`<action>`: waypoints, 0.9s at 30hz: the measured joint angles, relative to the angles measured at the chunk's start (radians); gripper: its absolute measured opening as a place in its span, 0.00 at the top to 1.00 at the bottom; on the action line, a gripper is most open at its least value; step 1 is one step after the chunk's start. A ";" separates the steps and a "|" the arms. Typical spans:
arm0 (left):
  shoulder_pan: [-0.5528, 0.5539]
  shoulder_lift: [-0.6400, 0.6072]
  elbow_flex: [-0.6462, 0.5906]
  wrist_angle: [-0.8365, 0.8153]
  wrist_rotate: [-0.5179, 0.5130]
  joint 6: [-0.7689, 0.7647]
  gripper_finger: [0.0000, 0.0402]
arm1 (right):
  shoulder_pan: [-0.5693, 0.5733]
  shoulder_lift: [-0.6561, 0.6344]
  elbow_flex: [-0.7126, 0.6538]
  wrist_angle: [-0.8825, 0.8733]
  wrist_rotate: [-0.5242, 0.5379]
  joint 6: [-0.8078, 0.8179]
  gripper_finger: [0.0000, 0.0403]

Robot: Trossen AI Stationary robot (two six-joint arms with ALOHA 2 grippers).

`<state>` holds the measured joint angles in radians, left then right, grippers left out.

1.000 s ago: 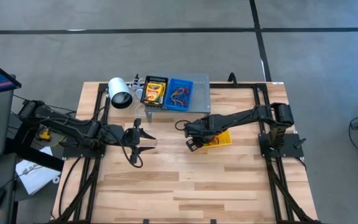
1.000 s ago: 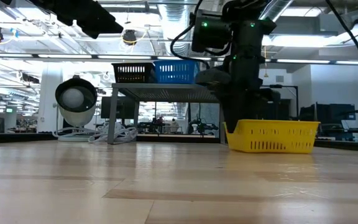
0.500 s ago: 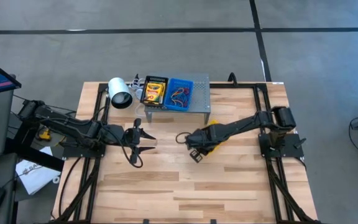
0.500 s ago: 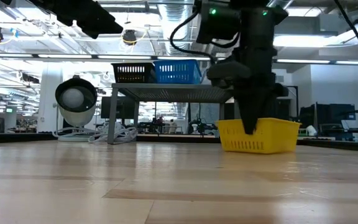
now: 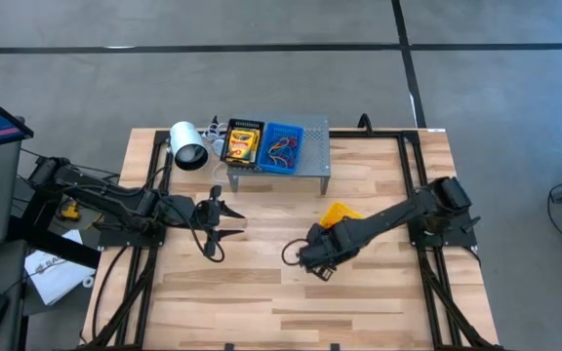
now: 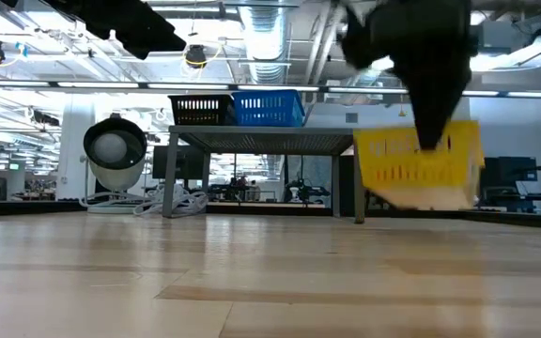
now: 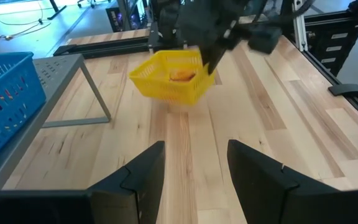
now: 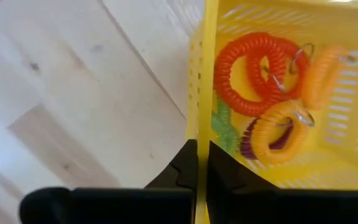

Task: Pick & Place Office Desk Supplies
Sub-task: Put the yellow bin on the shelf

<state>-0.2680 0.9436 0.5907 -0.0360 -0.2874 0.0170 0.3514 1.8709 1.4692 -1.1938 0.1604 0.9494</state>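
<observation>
The right gripper (image 8: 202, 163) is clamped on the rim of the yellow basket (image 6: 419, 164), holding it tilted above the table (image 5: 261, 292) with coiled key rings (image 8: 272, 81) inside, while the left gripper (image 7: 191, 165) waits parted near the shelf (image 5: 315, 146).

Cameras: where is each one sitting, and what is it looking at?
High view: above the table, looking straight down; both arms show, right gripper by the yellow basket.
Low view: at tabletop height, looking level across; the right arm lifts the basket.
Left wrist view: on the left arm, looking past its open fingers at the basket.
Right wrist view: on the right arm, fingers shut on the basket's wall.
All four views share the basket.
</observation>
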 joint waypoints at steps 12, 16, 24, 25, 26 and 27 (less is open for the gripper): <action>0.000 0.000 0.000 0.000 0.000 -0.019 0.58 | 0.037 0.000 0.246 -0.334 0.081 -0.076 1.00; 0.000 0.000 0.000 0.000 0.000 -0.023 0.58 | 0.033 -0.004 0.291 -0.373 0.123 -0.175 1.00; 0.000 0.000 0.000 0.000 0.000 -0.023 0.58 | -0.049 -0.022 0.321 -0.377 0.234 -0.414 1.00; 0.000 0.000 0.000 0.000 0.000 -0.023 0.58 | -0.062 -0.024 0.321 -0.377 0.249 -0.443 1.00; 0.000 0.000 0.000 0.000 0.001 -0.023 0.58 | -0.075 -0.027 0.321 -0.377 0.259 -0.476 1.00; 0.000 0.000 0.000 0.000 0.000 -0.023 0.58 | -0.089 -0.031 0.321 -0.377 0.266 -0.510 1.00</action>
<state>-0.2680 0.9436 0.5907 -0.0364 -0.2871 -0.0059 0.2622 1.8403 1.7901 -1.5709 0.4267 0.4394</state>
